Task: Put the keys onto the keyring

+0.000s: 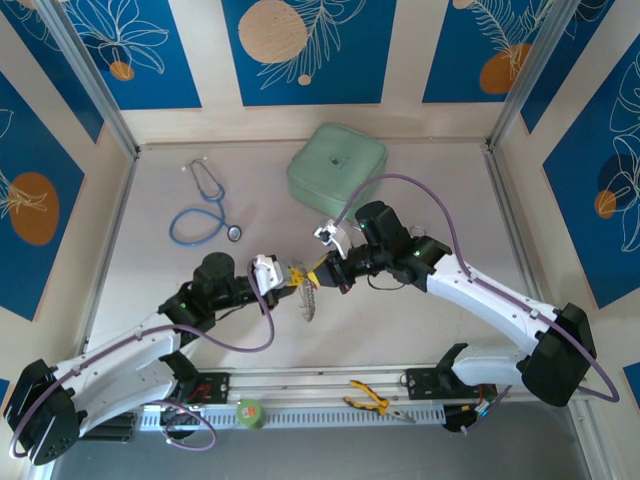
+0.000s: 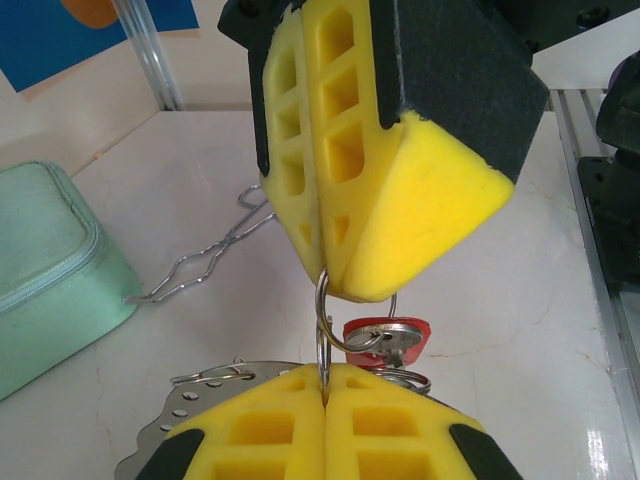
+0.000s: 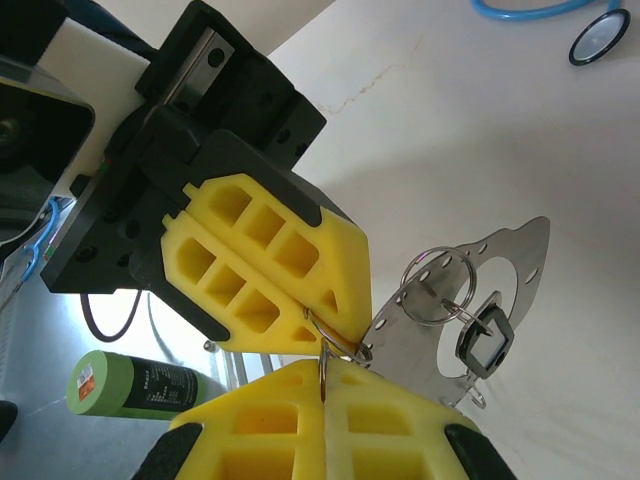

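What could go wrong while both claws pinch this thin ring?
Both the left claw and the right claw are shut on the thin ring, tips nearly touching; if they pull apart, it may bend or slip out. The red-tagged key and metal plate hang below it; a slip likely drops everything.

Keys (image 2: pixel 388 338) partly behind left tool (image 2: pixel 325 388)

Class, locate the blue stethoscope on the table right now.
In the top view the stethoscope lies on the far left part of the table, just left of the green case.
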